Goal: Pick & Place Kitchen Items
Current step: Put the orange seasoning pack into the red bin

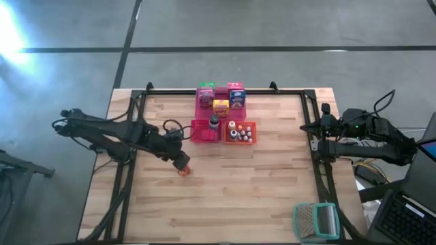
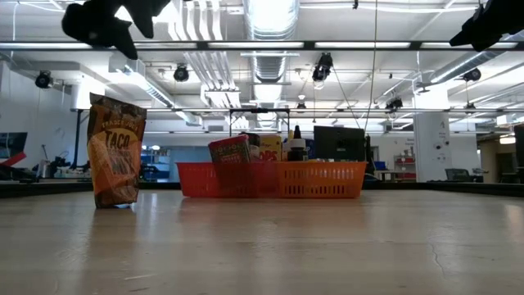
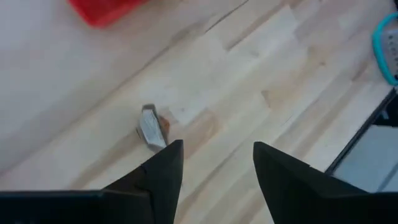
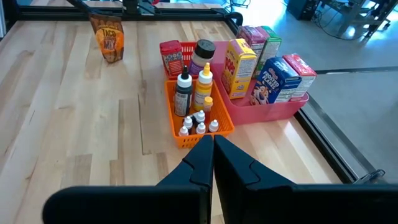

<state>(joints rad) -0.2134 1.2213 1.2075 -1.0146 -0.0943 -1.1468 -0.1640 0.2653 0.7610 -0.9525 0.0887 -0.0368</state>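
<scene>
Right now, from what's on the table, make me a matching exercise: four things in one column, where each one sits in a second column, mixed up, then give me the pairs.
Column one:
1. taco bag
2. blue carton
3. dark sauce bottle
4. teal-framed mesh thing

Column two:
A. in the pink tray
B. at the table's near right corner
C. standing alone on the bare wood, by the left gripper
D. in the orange tray

Pairs: 1-C, 2-A, 3-D, 4-B
</scene>
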